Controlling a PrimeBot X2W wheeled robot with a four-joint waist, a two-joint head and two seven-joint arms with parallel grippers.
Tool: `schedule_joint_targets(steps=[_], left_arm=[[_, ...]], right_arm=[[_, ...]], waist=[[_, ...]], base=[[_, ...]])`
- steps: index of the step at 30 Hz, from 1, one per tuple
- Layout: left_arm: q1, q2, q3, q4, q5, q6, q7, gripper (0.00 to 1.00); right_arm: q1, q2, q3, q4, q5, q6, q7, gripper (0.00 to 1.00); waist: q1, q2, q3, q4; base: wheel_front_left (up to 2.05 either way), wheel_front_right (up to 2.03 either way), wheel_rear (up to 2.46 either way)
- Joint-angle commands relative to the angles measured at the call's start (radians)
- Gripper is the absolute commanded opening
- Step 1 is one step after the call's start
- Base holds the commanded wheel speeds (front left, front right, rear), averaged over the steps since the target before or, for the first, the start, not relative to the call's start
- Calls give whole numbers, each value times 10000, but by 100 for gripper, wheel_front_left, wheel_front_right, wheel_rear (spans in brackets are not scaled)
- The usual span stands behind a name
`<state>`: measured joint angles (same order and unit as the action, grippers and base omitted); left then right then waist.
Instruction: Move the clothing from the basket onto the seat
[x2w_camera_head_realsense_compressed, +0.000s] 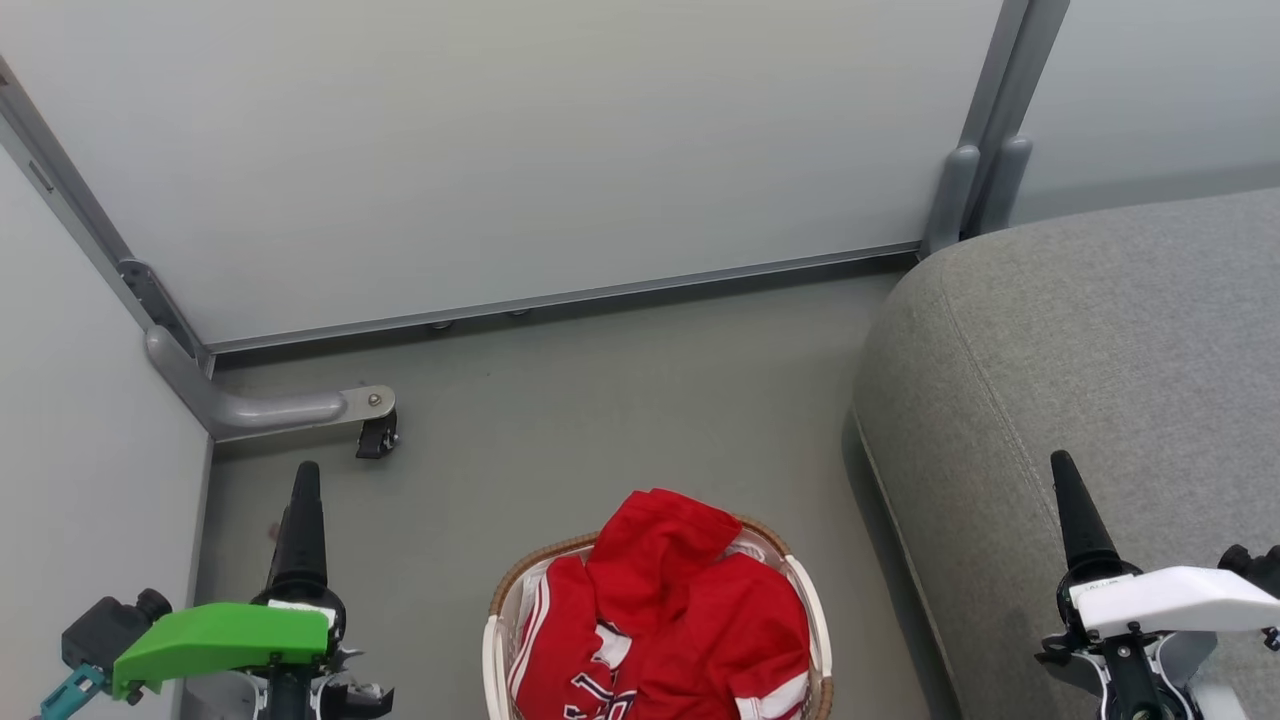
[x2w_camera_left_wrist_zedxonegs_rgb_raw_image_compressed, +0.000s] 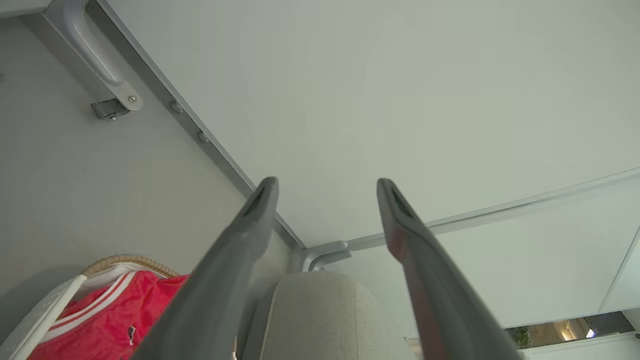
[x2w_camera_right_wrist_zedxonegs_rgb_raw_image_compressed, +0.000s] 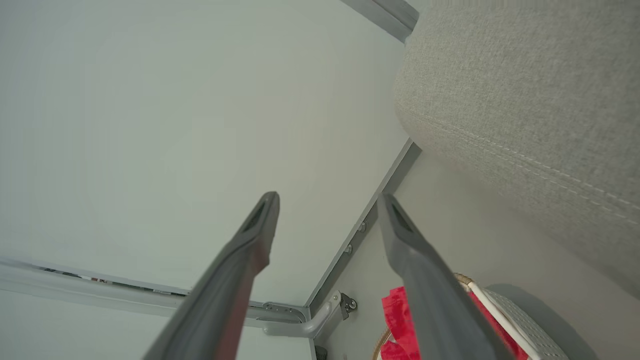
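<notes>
Head view, with both wrist views. We see the clothing (x2w_camera_head_realsense_compressed: 680, 610) heaped in the basket (x2w_camera_head_realsense_compressed: 497, 640), which stands on the floor (x2w_camera_head_realsense_compressed: 620, 400) at the bottom centre of the head view, between the two arms. The seat (x2w_camera_head_realsense_compressed: 1100, 350) lies to the robot's right of the basket, close beside it but apart from it. No red cloth is on the seat, so we judge the task not yet begun.

The left arm (x2w_camera_head_realsense_compressed: 220, 635), with its green cover, carries jaws that stand spread wide with nothing between them. The right arm (x2w_camera_head_realsense_compressed: 1170, 600), with its white cover, shows the same: jaws apart and empty. Both pairs point forward, past the basket, toward the pale wall panel (x2w_camera_head_realsense_compressed: 500, 150).

The relation that matters is this: the heap lies inward of both jaws and lower, to the right of the left jaws and to the left of the right jaws. The left wrist view has the red cloth at its lower left corner, and the right wrist view has it at its bottom edge, beside one finger. The heap runs from near to far, its high fold draped at the basket's far rim and the numerals toward the near edge. We cannot tell the basket's own long axis, since the picture's edge cuts it.

In the head view the left jaws look slightly nearer the basket, while the right arm hangs over the seat. We judge that either arm must turn inward and dip.
</notes>
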<state>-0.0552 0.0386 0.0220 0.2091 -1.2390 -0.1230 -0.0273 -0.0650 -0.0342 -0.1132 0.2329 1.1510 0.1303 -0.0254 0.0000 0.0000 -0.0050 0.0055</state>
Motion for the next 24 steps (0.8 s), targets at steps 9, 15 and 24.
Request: schedule_joint_targets(steps=[9,15,24], left_arm=[[-25,74,-323,-404,1892,170,-377,100],[122,82,-443,-388,2921,242,-579,100],[365,93,-604,-124,4197,285,-854,100]], right_arm=[[47,-100,227,-443,-2280,2,-393,100],[151,-110,366,-455,-3512,3,-595,100],[235,-120,544,-318,-5092,3,-873,100]], waist=[[0,0,-21,31],[0,0,-36,42],[0,0,-43,60]], base=[[0,0,0],[0,0,0],[0,0,0]])
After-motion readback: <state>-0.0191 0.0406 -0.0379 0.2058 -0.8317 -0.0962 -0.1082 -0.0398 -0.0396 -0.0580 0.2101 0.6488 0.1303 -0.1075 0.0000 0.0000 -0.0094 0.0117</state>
